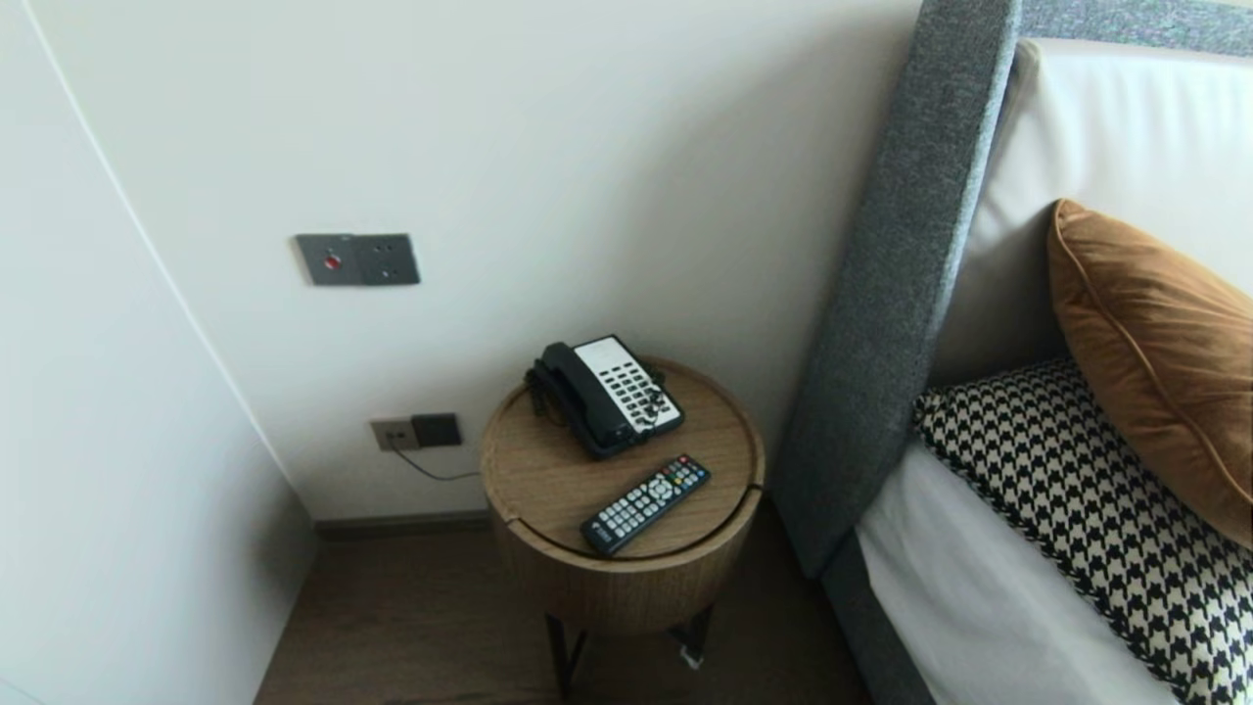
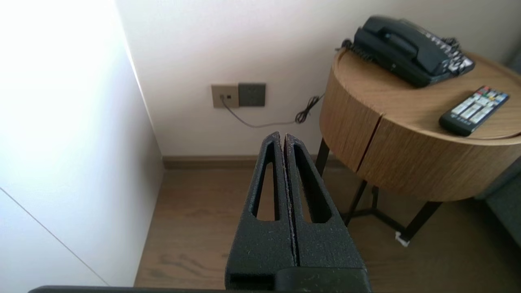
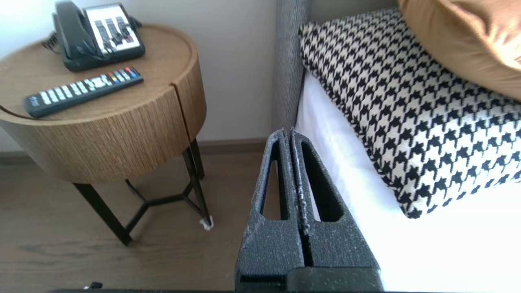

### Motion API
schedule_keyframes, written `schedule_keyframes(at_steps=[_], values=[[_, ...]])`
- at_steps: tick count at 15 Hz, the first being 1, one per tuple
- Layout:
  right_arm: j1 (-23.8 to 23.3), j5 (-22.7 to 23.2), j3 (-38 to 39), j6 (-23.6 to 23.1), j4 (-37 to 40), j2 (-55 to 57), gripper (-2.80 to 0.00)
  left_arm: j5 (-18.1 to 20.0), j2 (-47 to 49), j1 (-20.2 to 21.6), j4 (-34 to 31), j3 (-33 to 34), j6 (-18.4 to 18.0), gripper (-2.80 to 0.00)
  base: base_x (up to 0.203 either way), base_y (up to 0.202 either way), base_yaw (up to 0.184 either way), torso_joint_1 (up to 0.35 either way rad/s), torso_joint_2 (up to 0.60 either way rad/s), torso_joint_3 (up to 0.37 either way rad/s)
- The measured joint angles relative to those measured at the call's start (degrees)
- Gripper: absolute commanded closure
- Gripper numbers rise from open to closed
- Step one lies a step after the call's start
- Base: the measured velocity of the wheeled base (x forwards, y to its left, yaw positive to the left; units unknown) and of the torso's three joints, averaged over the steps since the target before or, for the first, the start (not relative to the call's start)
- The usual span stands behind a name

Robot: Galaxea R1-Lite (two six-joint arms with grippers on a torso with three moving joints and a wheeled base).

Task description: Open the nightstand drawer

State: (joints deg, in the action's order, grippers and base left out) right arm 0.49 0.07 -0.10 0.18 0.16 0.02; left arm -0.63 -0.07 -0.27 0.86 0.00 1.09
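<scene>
Left gripper (image 2: 285,136) and right gripper (image 3: 290,132), both closed and empty, face a bedside table (image 1: 626,587).
The remote (image 1: 645,503) lies on it beside a telephone (image 1: 607,394), ahead and between the grippers, well apart from both.

No legible text anywhere I look. Remote (image 1: 645,503) on the bedside table (image 1: 548,480): white and coloured keys and a pale mark at its near end, all too small to read. Phone (image 1: 607,395): key labels and faceplate print unreadable. Wall plate (image 1: 357,259): one red dot, no lettering I can make out.
</scene>
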Motion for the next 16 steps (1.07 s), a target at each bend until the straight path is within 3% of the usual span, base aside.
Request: schedule_keyframes(at_steps=[16], values=[[0.0,0.0,0.0,-0.1,0.0,0.0,0.0,-0.1,0.0,0.0,0.1,0.0,0.3,0.0,0.0,0.0,0.0,0.005,0.0,-0.198]])
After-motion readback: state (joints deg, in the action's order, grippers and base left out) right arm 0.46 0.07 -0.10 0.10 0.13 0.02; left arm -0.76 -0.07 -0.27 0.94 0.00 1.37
